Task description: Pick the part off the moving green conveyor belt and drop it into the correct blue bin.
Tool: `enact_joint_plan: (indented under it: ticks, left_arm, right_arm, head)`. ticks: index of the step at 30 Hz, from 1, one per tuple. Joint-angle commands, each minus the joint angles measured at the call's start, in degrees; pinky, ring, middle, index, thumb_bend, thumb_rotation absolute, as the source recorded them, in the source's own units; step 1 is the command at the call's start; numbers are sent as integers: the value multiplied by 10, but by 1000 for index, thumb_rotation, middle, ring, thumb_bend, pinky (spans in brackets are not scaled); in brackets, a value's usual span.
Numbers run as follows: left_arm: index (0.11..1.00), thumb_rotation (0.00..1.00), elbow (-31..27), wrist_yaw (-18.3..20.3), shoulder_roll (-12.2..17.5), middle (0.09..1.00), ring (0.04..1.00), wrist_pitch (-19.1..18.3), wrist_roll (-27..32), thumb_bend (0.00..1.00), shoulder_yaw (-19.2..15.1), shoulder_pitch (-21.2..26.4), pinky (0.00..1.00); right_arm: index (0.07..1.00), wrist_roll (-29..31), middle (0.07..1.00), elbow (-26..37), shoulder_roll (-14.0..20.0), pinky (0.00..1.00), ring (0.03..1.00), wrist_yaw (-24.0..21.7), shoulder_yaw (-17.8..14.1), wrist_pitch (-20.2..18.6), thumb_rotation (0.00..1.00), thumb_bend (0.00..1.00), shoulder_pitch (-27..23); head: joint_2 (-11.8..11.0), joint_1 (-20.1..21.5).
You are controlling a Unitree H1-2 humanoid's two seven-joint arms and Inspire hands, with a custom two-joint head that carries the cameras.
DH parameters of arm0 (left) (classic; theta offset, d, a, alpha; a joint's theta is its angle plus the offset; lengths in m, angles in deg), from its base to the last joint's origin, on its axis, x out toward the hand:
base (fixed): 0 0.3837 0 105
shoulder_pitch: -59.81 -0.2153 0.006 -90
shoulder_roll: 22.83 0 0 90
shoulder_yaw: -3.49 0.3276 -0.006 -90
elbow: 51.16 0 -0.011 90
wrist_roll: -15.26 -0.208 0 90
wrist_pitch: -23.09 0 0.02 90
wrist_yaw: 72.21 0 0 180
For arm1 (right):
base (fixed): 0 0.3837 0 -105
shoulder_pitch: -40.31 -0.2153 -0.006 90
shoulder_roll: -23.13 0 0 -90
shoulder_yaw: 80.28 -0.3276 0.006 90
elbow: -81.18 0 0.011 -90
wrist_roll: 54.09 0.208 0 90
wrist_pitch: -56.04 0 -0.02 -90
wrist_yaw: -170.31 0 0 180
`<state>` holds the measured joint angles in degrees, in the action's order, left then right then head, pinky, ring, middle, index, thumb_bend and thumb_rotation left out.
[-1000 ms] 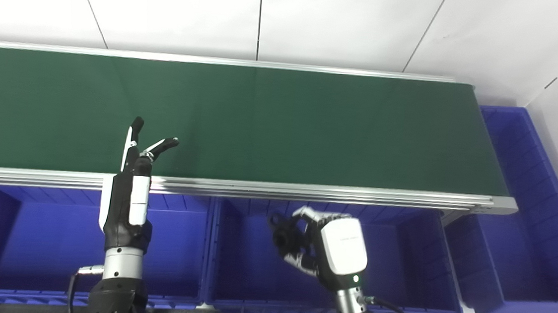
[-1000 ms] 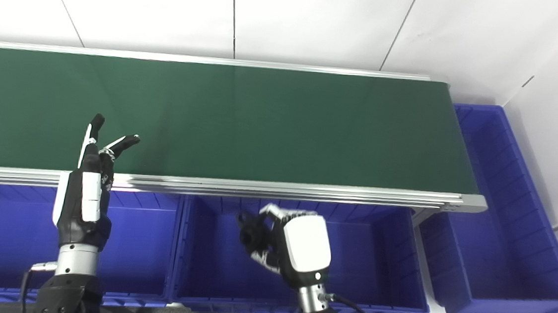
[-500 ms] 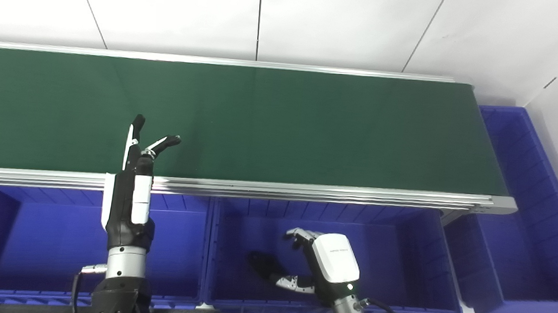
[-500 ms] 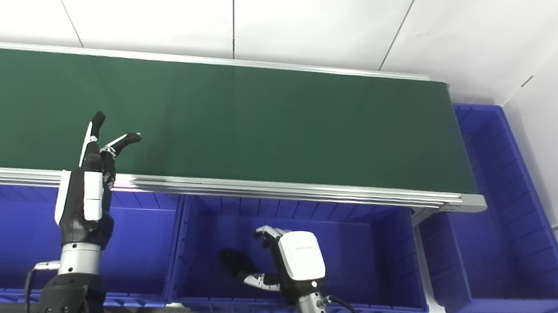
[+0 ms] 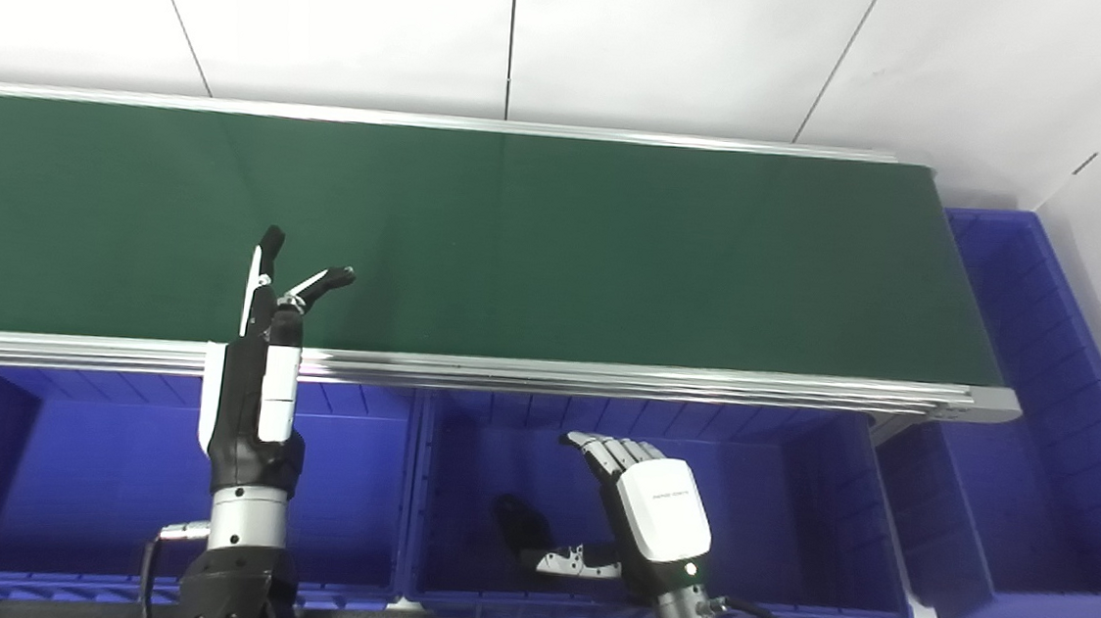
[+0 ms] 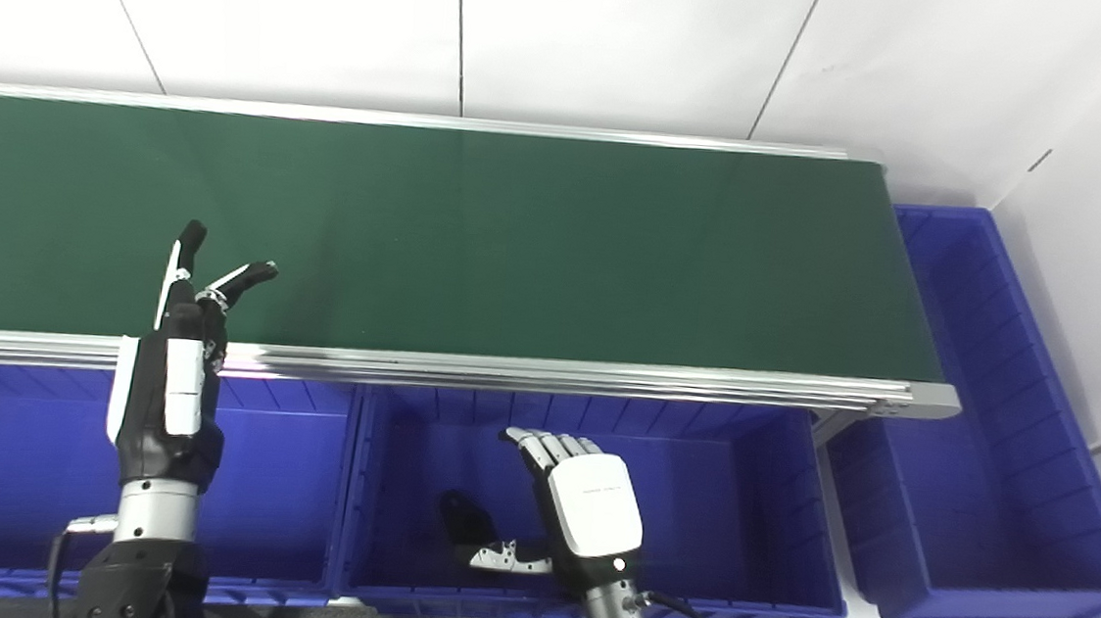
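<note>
Since a second ago the right hand (image 5: pixel 654 519) has dropped lower into the middle blue bin (image 5: pixel 789 524) and let go: its fingers (image 5: pixel 610 448) now spread apart, holding nothing. What looks like the black part (image 5: pixel 521 523) lies on the bin floor just left of the thumb, though its dark shape is hard to tell from the thumb's tip. Over on the other side, the left hand (image 5: pixel 263 365) stays raised at the near edge of the green belt (image 5: pixel 614 245), released, fingers apart and pointing up. Another blue bin (image 5: pixel 1038 485) sits past the belt's right end.
</note>
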<state>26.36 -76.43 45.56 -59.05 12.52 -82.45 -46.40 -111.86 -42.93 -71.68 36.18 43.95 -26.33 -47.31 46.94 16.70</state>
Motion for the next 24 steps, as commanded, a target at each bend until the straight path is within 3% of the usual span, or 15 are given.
enact_joint_plan:
  ticks: [1,3,4,7,11,13,16,20,24]
  left_arm:
    - [1000,981,-7,-2,-3,745,859,25,-8,574,2,0,1000]
    - [1000,992,-7,-3,-4,752,873,30,-13,576,5,-5,1000]
    - [1000,997,-6,-5,-6,755,880,37,-12,577,5,-9,1000]
    - [1000,992,-4,-7,-8,739,854,57,-23,520,9,-17,1000]
    - [1000,970,6,-8,-1,746,847,102,-52,576,14,-24,1000]
    - [1000,954,12,-6,1,748,857,115,-53,606,12,-26,1000]
    - [1000,971,25,-7,5,754,865,132,-60,584,8,-27,1000]
    - [1000,990,48,-9,13,771,873,159,-68,593,2,-29,1000]
    - [998,1000,74,-22,24,907,920,189,-76,597,1,-24,925]
  right_arm:
    - [733,3,712,23,0,594,653,29,-3,16,627,1000,-3]
    - [726,13,692,70,6,569,628,30,-9,32,620,979,7]
    - [723,18,683,123,6,556,615,37,-17,35,614,965,18]
    - [772,34,721,243,-11,486,594,57,-45,34,745,782,47]
    - [778,127,736,397,-48,431,558,22,-88,52,783,712,99]
    - [745,158,714,433,-61,443,565,9,-102,66,778,690,117]
    - [763,213,754,450,-75,508,625,-18,-119,89,863,680,139]
    - [785,321,788,402,-96,589,692,-53,-139,153,866,715,144]
    - [853,413,857,364,-97,739,815,-101,-142,192,938,728,145]
  head:
    - [-2,-2]
    - [-12,-11]
    - [-23,-20]
    - [-34,-28]
    - [-60,-38]
    - [-72,-44]
    - [-87,-52]
    - [-114,-62]
    - [-135,-73]
